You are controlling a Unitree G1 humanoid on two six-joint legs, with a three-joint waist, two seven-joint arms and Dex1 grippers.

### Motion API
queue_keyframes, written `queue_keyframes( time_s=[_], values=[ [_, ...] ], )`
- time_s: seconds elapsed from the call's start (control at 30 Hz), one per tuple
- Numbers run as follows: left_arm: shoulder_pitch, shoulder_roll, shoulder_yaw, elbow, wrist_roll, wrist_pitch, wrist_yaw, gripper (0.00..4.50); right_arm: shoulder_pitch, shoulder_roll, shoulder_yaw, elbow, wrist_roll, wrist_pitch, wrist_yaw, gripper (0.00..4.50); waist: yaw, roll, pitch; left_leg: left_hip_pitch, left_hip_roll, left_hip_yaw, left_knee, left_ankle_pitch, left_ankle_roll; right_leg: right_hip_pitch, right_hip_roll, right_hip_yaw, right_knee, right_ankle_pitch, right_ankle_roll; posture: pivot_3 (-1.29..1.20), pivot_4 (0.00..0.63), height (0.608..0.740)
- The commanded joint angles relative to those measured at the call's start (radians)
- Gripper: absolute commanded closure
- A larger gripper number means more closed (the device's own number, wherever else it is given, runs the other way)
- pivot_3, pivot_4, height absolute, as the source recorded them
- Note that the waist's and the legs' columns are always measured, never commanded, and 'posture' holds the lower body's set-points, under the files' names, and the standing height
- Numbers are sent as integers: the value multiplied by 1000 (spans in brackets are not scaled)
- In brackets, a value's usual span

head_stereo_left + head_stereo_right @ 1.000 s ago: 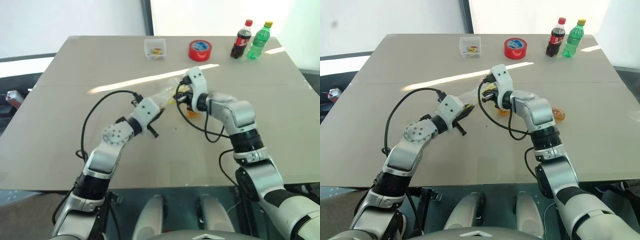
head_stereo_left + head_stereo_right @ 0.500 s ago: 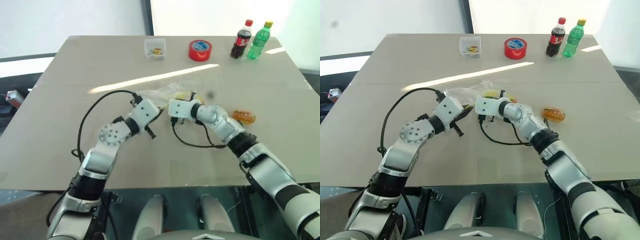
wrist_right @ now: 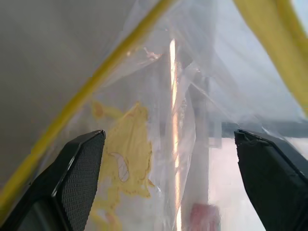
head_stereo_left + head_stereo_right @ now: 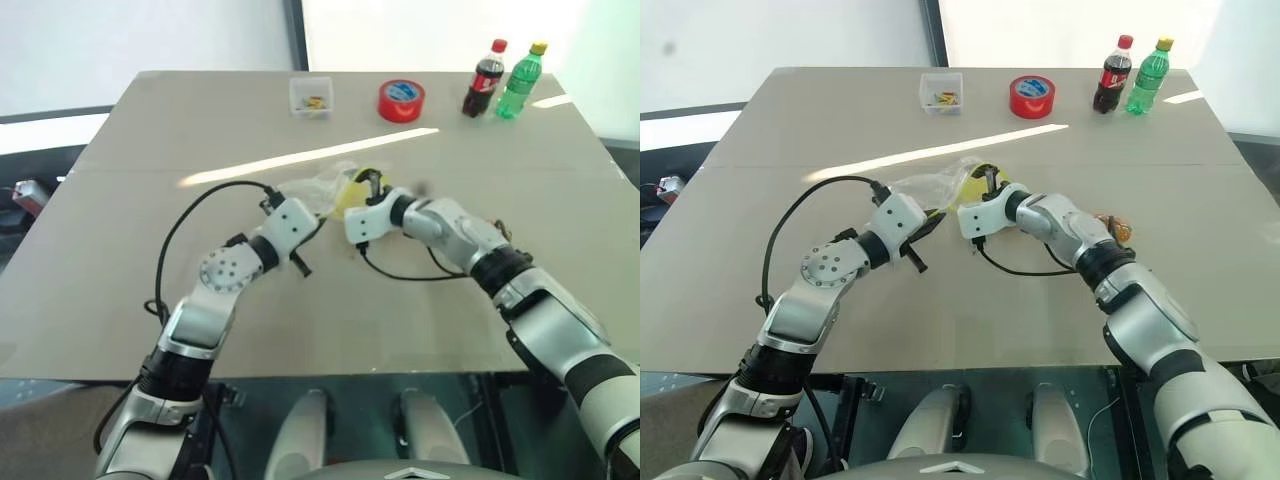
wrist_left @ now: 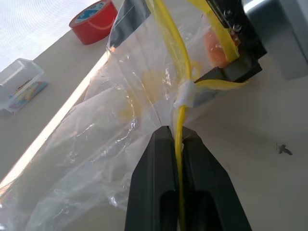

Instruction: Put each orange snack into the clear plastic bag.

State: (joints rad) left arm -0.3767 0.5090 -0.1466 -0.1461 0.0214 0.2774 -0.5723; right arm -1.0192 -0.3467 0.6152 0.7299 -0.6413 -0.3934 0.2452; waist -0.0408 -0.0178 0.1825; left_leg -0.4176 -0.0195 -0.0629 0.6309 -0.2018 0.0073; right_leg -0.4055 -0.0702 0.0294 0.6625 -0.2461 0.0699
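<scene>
My left claw (image 5: 177, 139) is pinched tight on the yellow strip of the clear plastic bag (image 4: 322, 188), holding it up off the worktop (image 4: 200, 130) near the middle. Just beside it, my right claw (image 4: 366, 185) sits at the bag's mouth with its fingers (image 3: 79, 168) spread wide and nothing between them; through its wrist view I see plastic film and the yellow patch. In the left wrist view 1 orange snack (image 5: 215, 48) shows through the plastic by the right claw. The 2nd orange snack (image 4: 1112, 228) lies on the worktop beyond my right forearm, partly hidden. At the far edge: small clear box (image 4: 310, 97), red tape roll (image 4: 401, 100), 2 bottles (image 4: 483, 78).
</scene>
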Motion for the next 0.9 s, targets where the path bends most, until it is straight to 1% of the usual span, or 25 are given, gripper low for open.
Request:
queue_keyframes(
  time_s=[0.03,0.1,0.2,0.27,0.37,0.43,0.53,0.67,0.77,0.9],
  values=[
    [-6,-5,20,-13,8,-15,18,4500,48,-43,-80,-161,48,37,61,42,0,0,0,0,0,0,0,0,0,0,0,0,0,0,0,0,150,740],
    [-7,-7,24,-8,14,-15,30,4500,107,-50,-137,-273,132,105,149,42,0,0,0,0,0,0,0,0,0,0,0,0,0,0,0,0,150,740],
    [-18,-15,38,10,20,-16,57,4500,226,-36,-245,-514,364,327,357,42,1,0,0,0,0,0,0,0,0,1,0,0,0,0,0,0,150,740],
    [-24,-18,44,20,27,-22,71,4500,273,-44,-301,-647,470,478,452,42,0,0,0,0,1,0,1,0,0,1,0,0,0,0,0,0,150,740],
    [-27,-21,51,30,39,-35,91,4500,303,-51,-384,-760,577,710,502,42,2,0,0,0,0,0,2,0,1,1,0,0,1,0,0,0,150,740],
    [-26,-25,62,35,43,-37,109,4500,324,-56,-421,-799,623,820,513,42,4,0,0,0,1,-2,3,0,1,2,0,-1,1,0,0,0,150,740],
    [-26,-25,69,44,49,-41,131,4500,351,-63,-441,-807,654,922,512,42,6,0,0,1,1,-2,3,0,1,3,0,-2,1,0,0,0,150,740],
    [-24,-27,69,54,49,-45,135,4500,365,-44,-447,-712,673,1003,490,42,4,0,0,1,0,0,3,0,1,3,0,-2,1,0,0,0,150,740],
    [-27,-29,69,59,50,-48,134,4500,342,-11,-466,-628,679,1001,445,42,2,0,0,1,0,1,3,0,1,3,0,-2,1,0,0,0,150,740],
    [-30,-26,75,66,49,-50,131,4500,309,5,-466,-532,672,969,414,42,2,0,0,1,0,1,3,0,1,3,0,-2,1,0,0,0,150,740]
  ],
)
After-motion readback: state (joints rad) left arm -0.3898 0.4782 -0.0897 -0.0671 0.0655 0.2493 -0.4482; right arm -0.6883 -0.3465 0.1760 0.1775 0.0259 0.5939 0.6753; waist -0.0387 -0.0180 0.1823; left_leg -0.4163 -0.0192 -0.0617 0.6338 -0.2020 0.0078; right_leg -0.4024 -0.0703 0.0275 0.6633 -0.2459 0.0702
